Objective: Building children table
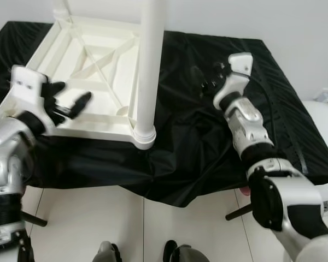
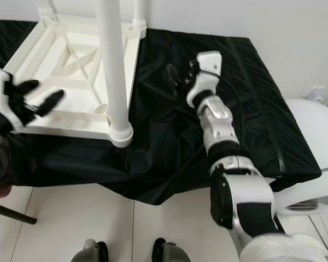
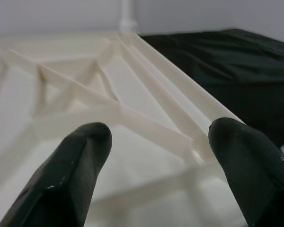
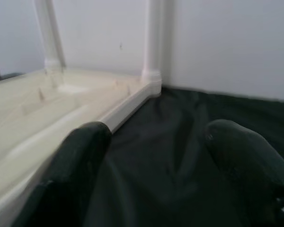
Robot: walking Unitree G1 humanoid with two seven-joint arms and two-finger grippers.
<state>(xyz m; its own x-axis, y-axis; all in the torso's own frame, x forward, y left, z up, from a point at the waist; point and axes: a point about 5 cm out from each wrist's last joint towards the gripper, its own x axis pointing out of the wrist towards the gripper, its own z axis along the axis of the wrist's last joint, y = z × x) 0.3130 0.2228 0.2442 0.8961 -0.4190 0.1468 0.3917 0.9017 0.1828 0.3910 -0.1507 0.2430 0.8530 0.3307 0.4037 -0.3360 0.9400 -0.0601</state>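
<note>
Black shoe tips (image 1: 169, 252) of the robot stand on the pale tiled floor (image 1: 98, 218) at the near edge; above them a black cloth (image 1: 197, 136) drapes the tabletop; on it lies the white children's table (image 1: 93, 71) upside down, ribbed underside up, one screwed-in leg (image 1: 148, 65) rising at its near corner, others at the far corners; the left gripper (image 1: 68, 103) hovers over the frame's near-left edge, jaws wide; the right gripper (image 2: 180, 73) hangs above bare cloth just beside the frame, jaws apart and empty.
</note>
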